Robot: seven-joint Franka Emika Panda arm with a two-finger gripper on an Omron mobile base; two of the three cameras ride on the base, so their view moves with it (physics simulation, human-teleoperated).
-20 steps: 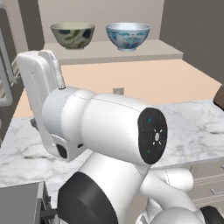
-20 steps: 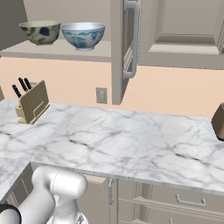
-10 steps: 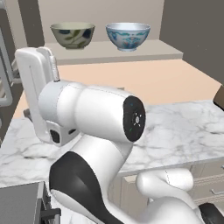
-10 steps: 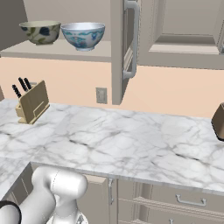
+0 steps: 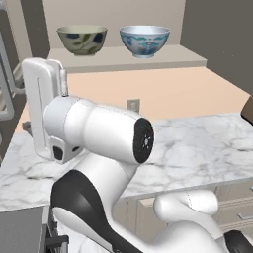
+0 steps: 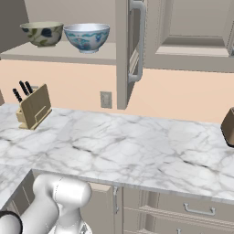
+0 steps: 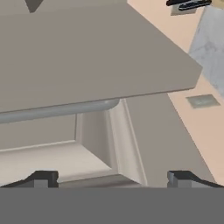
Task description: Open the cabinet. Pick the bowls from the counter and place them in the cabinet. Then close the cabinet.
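Note:
The cabinet point(image 5: 148, 62) stands open, its right door point(image 6: 122, 55) swung out edge-on with its bar handle point(image 6: 138, 43). On the beige shelf point(image 6: 68, 52) sit both bowls: the olive-beige bowl point(image 5: 81, 39) point(image 6: 42, 33) on the left and the pale blue-white bowl point(image 5: 145, 40) point(image 6: 87, 36) on the right. In the hand view my gripper point(image 7: 113, 178) is open, its fingertips point(image 7: 41, 178) wide apart, close to a panelled grey door point(image 7: 131, 140). A metal bar handle point(image 7: 57, 109) crosses just beyond the tips, which hold nothing. My arm point(image 5: 99, 138) reaches up and left.
The marble counter point(image 6: 137, 146) runs below the cabinet. A knife block point(image 6: 33, 106) stands at its left, and a wall outlet point(image 6: 105, 99) is behind it. A brown appliance point(image 6: 228, 128) sits at the right edge. Drawers point(image 6: 196, 210) lie under the counter.
My arm's big elbow joint has swung left and turned. The bowls, the shelf and the right door are where they were.

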